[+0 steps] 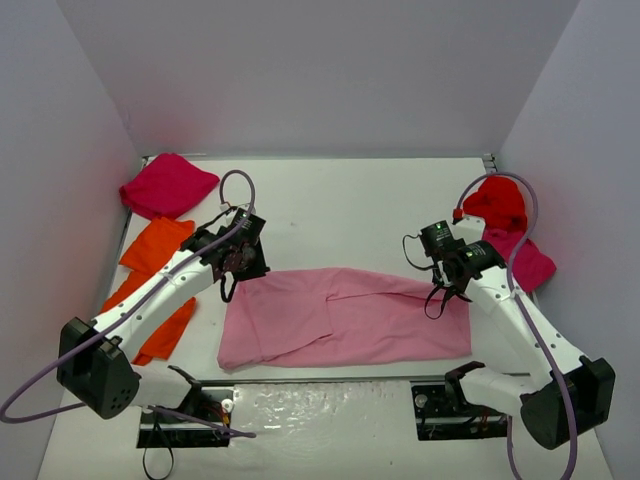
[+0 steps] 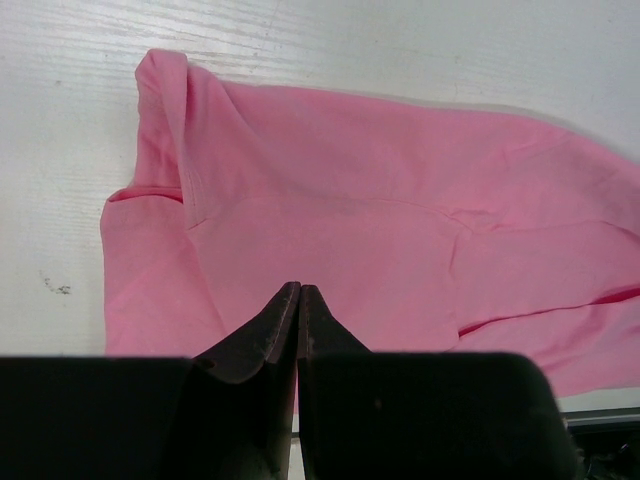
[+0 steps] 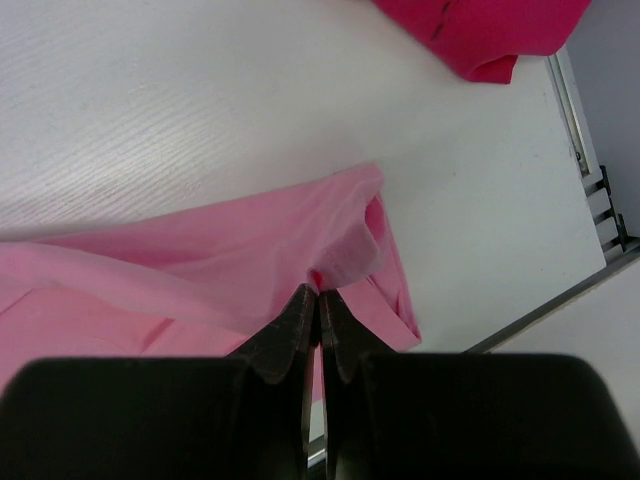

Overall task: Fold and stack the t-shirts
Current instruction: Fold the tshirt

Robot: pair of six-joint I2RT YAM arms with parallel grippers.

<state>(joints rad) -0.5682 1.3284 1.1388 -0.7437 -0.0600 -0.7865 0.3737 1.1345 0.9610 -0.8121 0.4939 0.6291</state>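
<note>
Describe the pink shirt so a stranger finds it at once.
Across the middle of the white table lies the light pink cloth t-shirt, spread as a long band. It alone is pale; the other shirts are orange, magenta or red.

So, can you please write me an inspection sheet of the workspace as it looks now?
Surface: white table, with one small dark mark.
Job's things: pink shirt folded lengthwise in the middle; orange shirts at left, partly under the arm; left magenta shirt bunched at the far left; red shirt at the far right, with the right magenta shirt in front of it.
Clutter: nothing seen.
Grippers: left gripper shut over the pink shirt, holding nothing visible; right gripper shut, seemingly pinching a fold at the shirt's right end.
Cables: purple cables loop above each wrist.
Surroundings: plain walls on three sides.
</note>
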